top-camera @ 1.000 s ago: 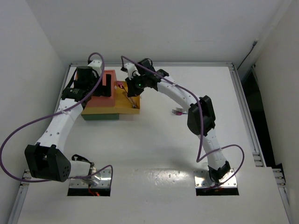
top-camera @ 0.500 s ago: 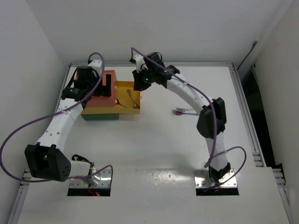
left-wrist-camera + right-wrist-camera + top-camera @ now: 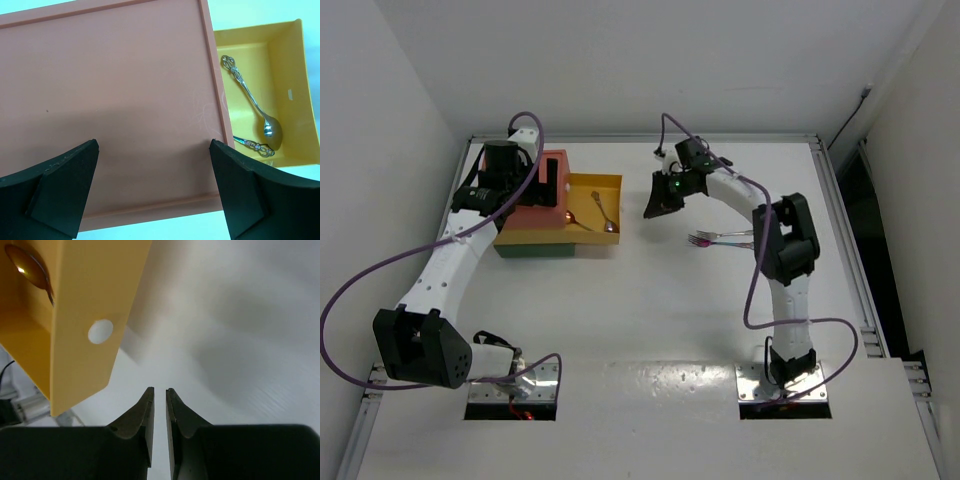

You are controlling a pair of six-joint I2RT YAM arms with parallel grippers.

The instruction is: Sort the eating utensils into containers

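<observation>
The containers are a stacked block: red-orange top (image 3: 525, 215), yellow middle drawer (image 3: 582, 190) pulled out to the right, dark green bottom (image 3: 535, 250). A silver spoon (image 3: 254, 106) and a second metal utensil (image 3: 253, 145) lie in the yellow drawer (image 3: 295, 80). A purple fork and a silver fork lie on the table. My left gripper (image 3: 154, 145) is wide open and empty just above the red-orange top (image 3: 110, 85), and also shows in the top view (image 3: 552, 180). My right gripper (image 3: 160, 390) is empty, its jaws almost touching. It hangs right of the drawer in the top view (image 3: 655, 208).
The yellow drawer's front wall (image 3: 87, 315) with a round white knob is close at the upper left of the right wrist view. White walls enclose the table on the left, back and right. A raised rail (image 3: 840, 210) runs along the right side.
My right gripper has pulled back from over the yellow drawer, moving right and away from it, and left a utensil lying inside. The left arm has not moved.
</observation>
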